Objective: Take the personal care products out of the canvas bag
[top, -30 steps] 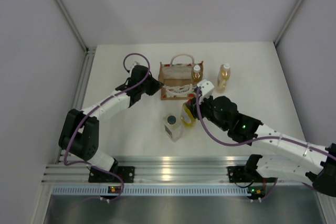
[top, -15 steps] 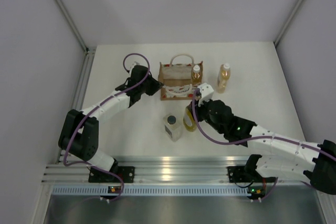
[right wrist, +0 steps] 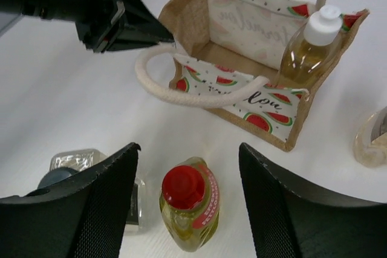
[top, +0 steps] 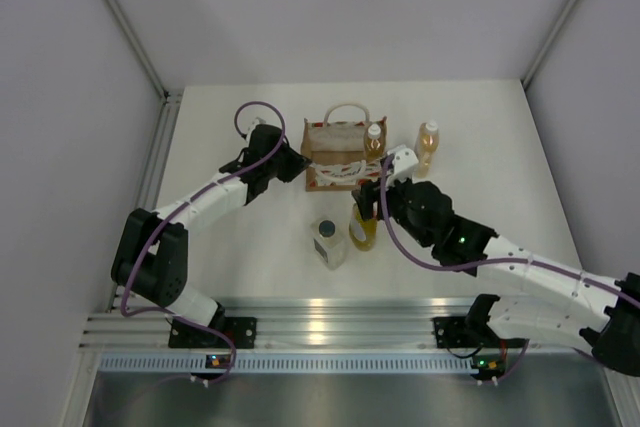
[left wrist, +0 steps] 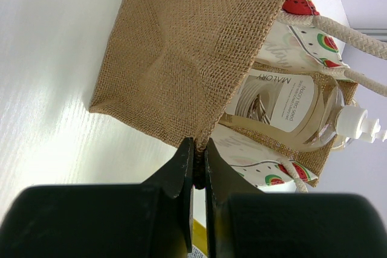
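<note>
Red-capped bottle [right wrist: 184, 206] stands upright — cap up, axis vertical.

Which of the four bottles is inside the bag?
The slim amber white-capped bottle at the right end of the canvas bag; the other amber bottle, the red-capped bottle and the grey-capped bottle stand outside on the table.

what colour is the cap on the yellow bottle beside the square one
Red cap; it shows best in the right wrist view.

- canvas bag [top: 335, 176] upright; white-capped amber bottle [top: 374, 139] inside, right end
- second amber bottle [top: 427, 147] right of bag
- yellow bottle [top: 362, 232], squarish bottle [top: 329, 243] in front
- left gripper [top: 298, 165] at bag's left wall
</note>
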Robot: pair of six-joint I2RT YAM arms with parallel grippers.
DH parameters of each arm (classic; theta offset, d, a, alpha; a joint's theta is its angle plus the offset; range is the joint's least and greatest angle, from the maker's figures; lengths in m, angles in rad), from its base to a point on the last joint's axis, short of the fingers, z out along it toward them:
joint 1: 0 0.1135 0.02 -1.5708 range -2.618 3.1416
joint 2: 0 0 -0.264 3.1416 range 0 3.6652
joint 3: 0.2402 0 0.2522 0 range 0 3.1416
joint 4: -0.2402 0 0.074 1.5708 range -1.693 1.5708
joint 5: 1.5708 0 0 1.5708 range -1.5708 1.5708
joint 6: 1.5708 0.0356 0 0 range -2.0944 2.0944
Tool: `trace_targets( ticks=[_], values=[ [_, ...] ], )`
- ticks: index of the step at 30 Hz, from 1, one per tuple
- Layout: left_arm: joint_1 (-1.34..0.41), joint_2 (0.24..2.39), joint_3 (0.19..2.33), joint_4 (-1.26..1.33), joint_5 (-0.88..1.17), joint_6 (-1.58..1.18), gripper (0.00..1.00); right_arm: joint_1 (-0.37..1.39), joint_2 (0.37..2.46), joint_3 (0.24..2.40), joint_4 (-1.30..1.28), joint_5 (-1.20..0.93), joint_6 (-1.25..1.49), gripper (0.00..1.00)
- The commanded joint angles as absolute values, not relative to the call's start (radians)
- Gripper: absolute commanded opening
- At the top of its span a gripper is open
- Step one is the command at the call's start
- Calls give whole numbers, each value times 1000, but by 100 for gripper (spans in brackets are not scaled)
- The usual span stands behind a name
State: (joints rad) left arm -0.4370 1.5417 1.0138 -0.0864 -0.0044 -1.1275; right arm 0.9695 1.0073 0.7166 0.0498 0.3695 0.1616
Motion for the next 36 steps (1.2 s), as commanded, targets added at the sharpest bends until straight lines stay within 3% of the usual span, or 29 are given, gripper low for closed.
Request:
trace_targets(
  ticks=[1,6,14,36],
  values=[
    [-428,1493,1029,-66,-5,-1143,0,910,969,834,14,394,217,66],
    [-428,1497,1034,-66,-5,-1144,0,767,1107,1042,-181,437,308,66],
    [-428,1496,1034,-67,-5,-1140,0,704,1406,1327,-333,524,321,62],
    [-426,1502,1037,-67,-8,-1118,0,568,1772,1566,-345,362,218,49]
  ],
)
